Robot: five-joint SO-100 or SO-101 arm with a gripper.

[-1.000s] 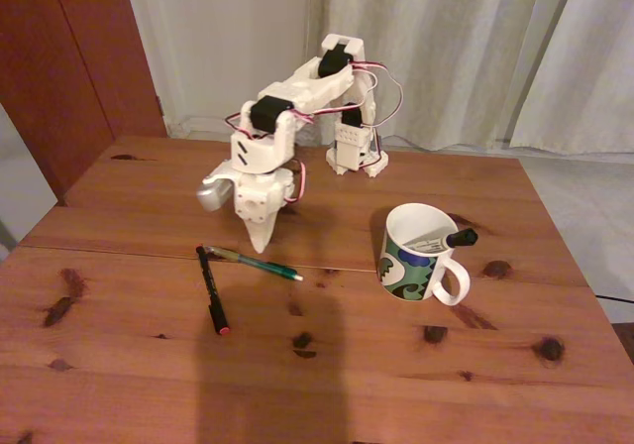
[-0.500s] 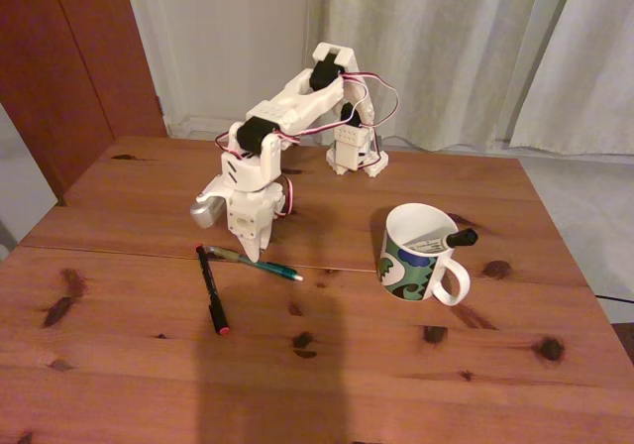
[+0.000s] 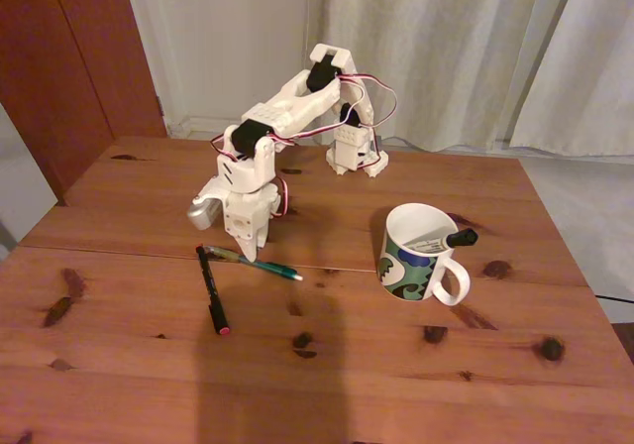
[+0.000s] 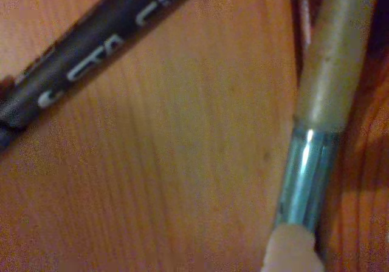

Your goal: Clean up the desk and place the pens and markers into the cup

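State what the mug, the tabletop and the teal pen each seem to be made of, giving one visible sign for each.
The mug looks like glazed ceramic: a smooth white body with a printed green and blue pattern. The tabletop looks like varnished wood: reddish grain, dark knots and a seam. The teal pen seems part metal or metallic-coated plastic: its blue-green section shines brightly in the wrist view, while the tan section above looks matte, perhaps rubber.
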